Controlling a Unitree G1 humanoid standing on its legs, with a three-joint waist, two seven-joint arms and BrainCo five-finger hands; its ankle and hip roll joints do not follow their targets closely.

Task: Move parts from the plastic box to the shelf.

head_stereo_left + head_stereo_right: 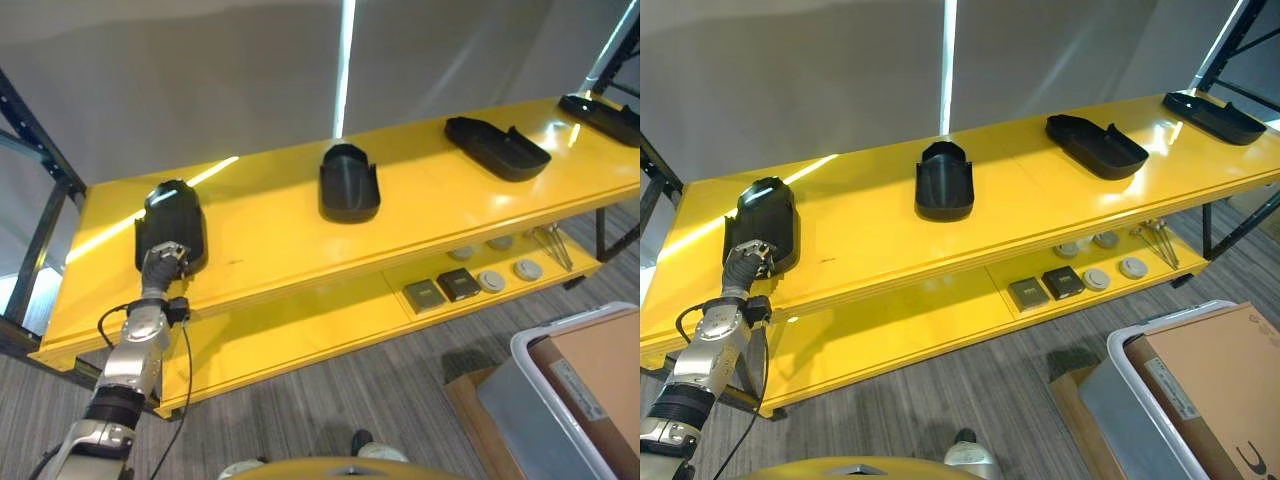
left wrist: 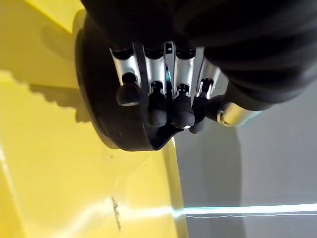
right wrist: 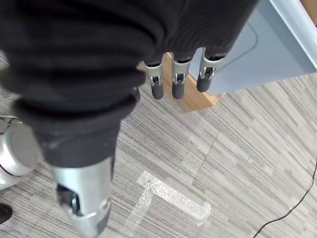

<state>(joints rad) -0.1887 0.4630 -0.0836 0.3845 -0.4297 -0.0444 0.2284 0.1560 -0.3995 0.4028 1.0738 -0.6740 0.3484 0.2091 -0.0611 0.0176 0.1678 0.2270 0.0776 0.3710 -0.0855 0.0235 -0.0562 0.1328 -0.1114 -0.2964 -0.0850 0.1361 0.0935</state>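
The left hand [image 1: 163, 262] grips the near end of a black part [image 1: 172, 222] lying at the shelf's [image 1: 270, 230] left end, fingers [image 2: 157, 104] curled over its rim. Three more parts lie to its right along the shelf: one [image 1: 349, 183] mid-shelf, one [image 1: 496, 146] further right, one [image 1: 603, 116] at the far right. The right hand [image 3: 178, 74] hangs slack over the floor beside the grey box [image 1: 560, 400] at near right, which holds a cardboard carton [image 1: 1215, 370]; small items [image 1: 470, 282] sit on the lower shelf.

bright yellow shelf [image 1: 420, 200] carrying glossy black parts [image 1: 349, 182], a silver left hand [image 1: 162, 260] with dark tips on the leftmost black part [image 1: 170, 225], grey striped carpet floor [image 3: 237, 163] crossed by pale tape [image 3: 171, 196], and a translucent grey plastic box [image 1: 560, 400] holding brown cardboard [image 1: 1215, 385].
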